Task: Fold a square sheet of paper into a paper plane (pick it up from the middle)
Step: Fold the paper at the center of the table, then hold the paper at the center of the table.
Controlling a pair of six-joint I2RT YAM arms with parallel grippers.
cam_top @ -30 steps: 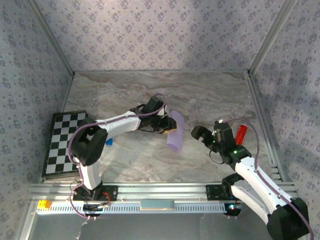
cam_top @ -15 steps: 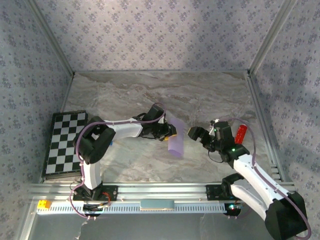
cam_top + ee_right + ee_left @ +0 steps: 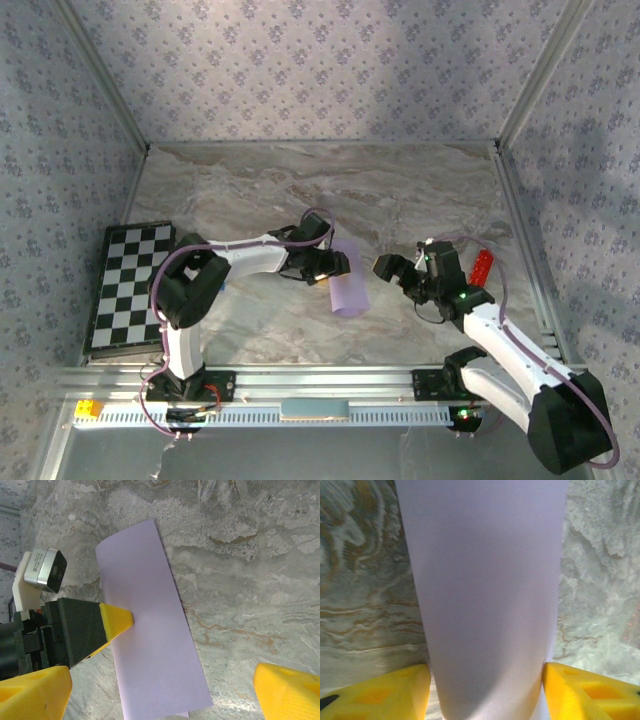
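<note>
The left fingers (image 3: 375,690) flank the folded square sheet of paper (image 3: 150,625) on the worktop (image 3: 420,190), grip unclear, while the right fingers (image 3: 287,690) stand wide apart.

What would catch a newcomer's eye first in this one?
The pale lilac square sheet of paper stands out at the middle of the marbled table, held bowed into an arch by the left gripper. Just to its right, the right gripper hangs open, pointed at the sheet. A black-and-white chequered board lies along the table's left edge.
</note>
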